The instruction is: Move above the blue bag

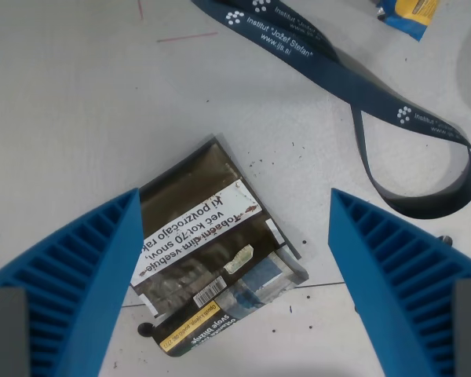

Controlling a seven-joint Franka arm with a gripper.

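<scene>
Two blue fingers (pixel 71 275) of the gripper (pixel 234 271) stand wide apart, holding nothing. Between them lies a dark pouch (pixel 212 259); the blue bag (pixel 410 14) sits far beyond it, cut by the frame's top edge. Bare table (pixel 78 102) lies left of the pouch, a lanyard (pixel 353 86) beyond it.

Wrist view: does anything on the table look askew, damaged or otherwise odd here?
The dark pouch between the open gripper fingers lies askew and looks crumpled, with a torn paper scrap on its label. Dark crumbs speckle the table around it. A navy lanyard lies looped across the wrist view's right, and a blue bag is cut off at the top edge.
</scene>
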